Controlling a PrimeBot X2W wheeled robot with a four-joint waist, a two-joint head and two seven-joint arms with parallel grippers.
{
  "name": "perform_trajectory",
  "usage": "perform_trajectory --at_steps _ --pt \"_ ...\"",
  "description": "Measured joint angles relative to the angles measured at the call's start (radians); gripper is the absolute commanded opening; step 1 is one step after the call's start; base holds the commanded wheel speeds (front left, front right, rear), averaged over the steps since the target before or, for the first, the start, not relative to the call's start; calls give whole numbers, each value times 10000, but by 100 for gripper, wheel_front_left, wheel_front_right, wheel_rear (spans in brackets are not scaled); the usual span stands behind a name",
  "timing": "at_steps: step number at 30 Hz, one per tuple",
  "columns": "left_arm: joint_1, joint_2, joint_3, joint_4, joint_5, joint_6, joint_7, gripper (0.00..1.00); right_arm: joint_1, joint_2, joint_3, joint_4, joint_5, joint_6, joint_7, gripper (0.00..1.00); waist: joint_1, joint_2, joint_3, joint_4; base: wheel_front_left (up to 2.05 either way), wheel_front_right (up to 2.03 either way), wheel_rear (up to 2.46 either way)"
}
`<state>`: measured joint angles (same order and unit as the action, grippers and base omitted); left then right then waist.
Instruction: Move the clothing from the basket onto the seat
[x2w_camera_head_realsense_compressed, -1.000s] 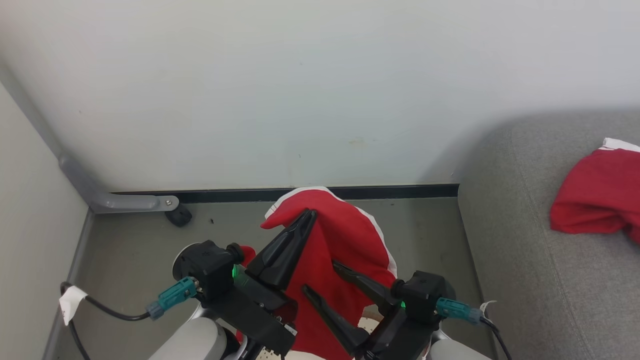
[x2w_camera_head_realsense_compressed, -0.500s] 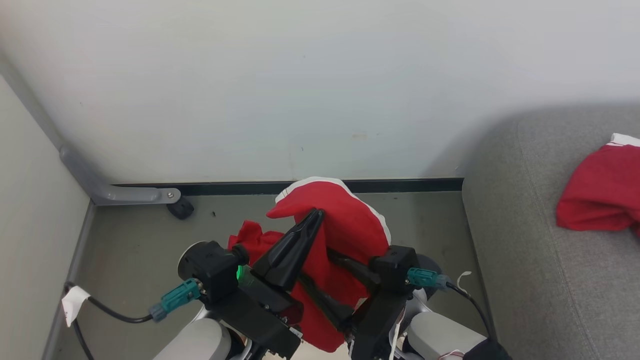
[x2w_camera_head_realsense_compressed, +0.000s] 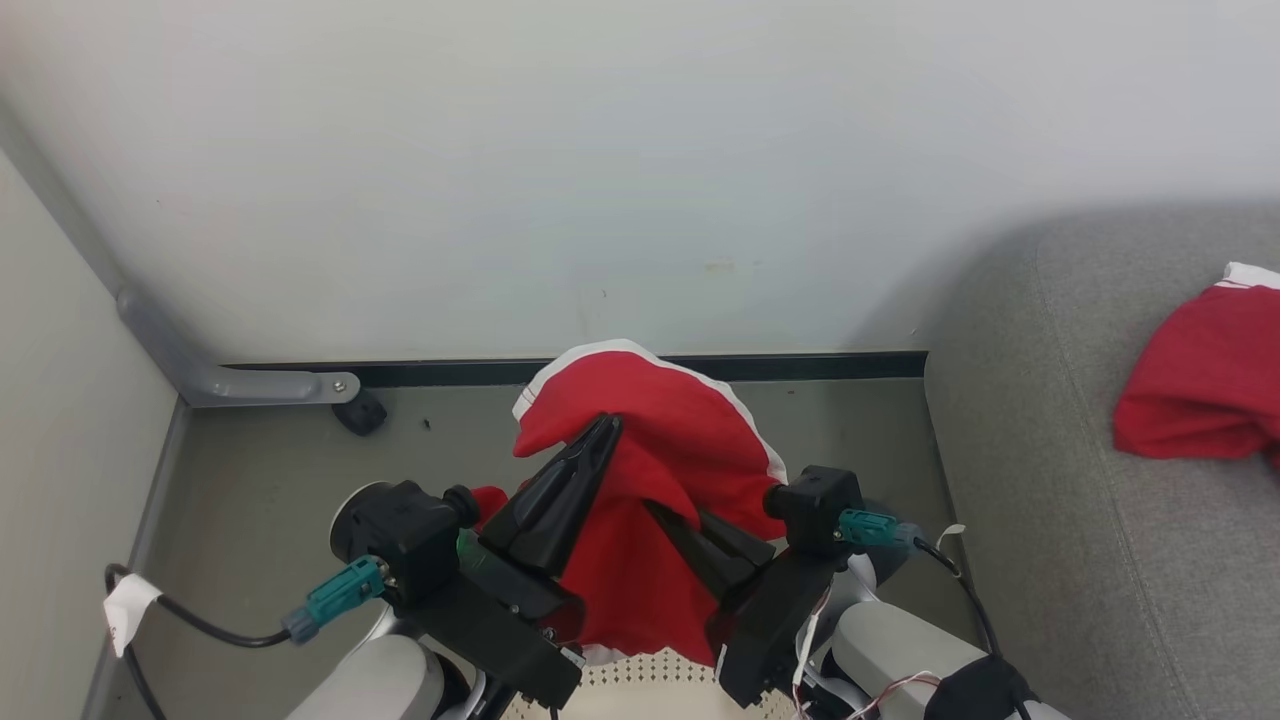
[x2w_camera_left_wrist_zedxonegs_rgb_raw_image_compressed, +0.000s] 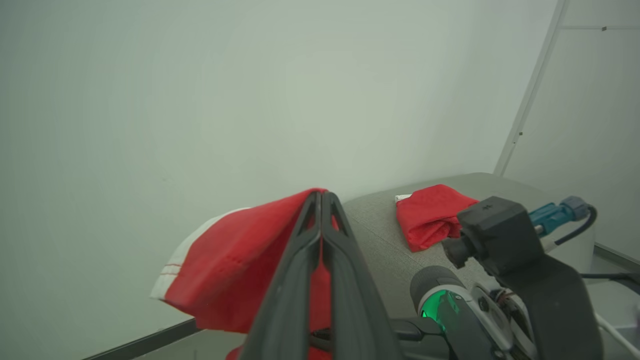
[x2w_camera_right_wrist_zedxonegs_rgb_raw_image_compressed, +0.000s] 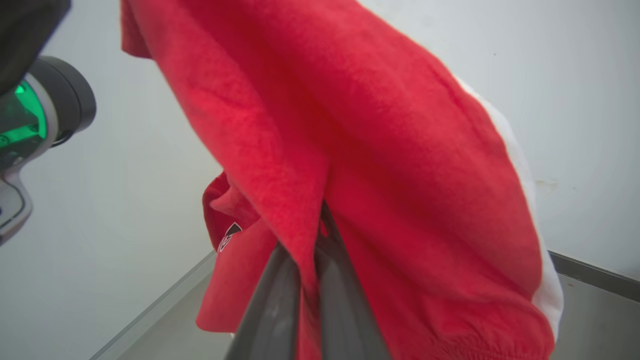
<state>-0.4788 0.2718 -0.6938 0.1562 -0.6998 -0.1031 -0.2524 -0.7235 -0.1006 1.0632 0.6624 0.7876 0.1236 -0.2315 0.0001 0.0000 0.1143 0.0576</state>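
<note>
A red garment with white trim hangs between both grippers above the floor. My left gripper is shut on its upper fold; in the left wrist view the left gripper's two fingers meet with red cloth draped over them. My right gripper is shut on a lower fold, and the right wrist view has the right gripper pinching the fabric. A sliver of the cream perforated basket peeks out below. A second red garment lies on the grey seat at right.
A pale wall with a dark baseboard stands close behind. A grey bracket with a black caster sits at the left corner. A black cable with a white tag hangs from the left gripper's camera at lower left.
My right gripper, open a second ago, has closed on the garment's lower fold after moving in. The left gripper keeps its hold. The view shifted slightly.
</note>
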Motion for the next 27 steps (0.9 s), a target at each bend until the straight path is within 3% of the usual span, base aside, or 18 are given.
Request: perform_trajectory --at_steps 13,17,19,21,27 --pt "396 165 12 171 15 157 13 0 -46 -236 -602 -313 364 0 -174 0 0 0 -63 -264 0 0 0" --pt "582 286 -12 198 84 240 44 22 -17 -395 -1127 -600 453 0 -174 0 0 0 -116 -433 0 0 0" --pt "587 297 -25 194 86 240 46 52 -15 -575 -1557 -748 502 0 -176 0 0 0 -139 -524 0 0 0" --pt "588 309 -71 190 90 242 86 100 -7 -826 -1941 -867 527 0 -176 0 0 0 -164 -613 0 0 0" --pt "605 253 -272 180 92 240 211 100 275 -1392 -2801 -1333 546 -6 -178 0 -1 0 -240 -807 0 0 0"
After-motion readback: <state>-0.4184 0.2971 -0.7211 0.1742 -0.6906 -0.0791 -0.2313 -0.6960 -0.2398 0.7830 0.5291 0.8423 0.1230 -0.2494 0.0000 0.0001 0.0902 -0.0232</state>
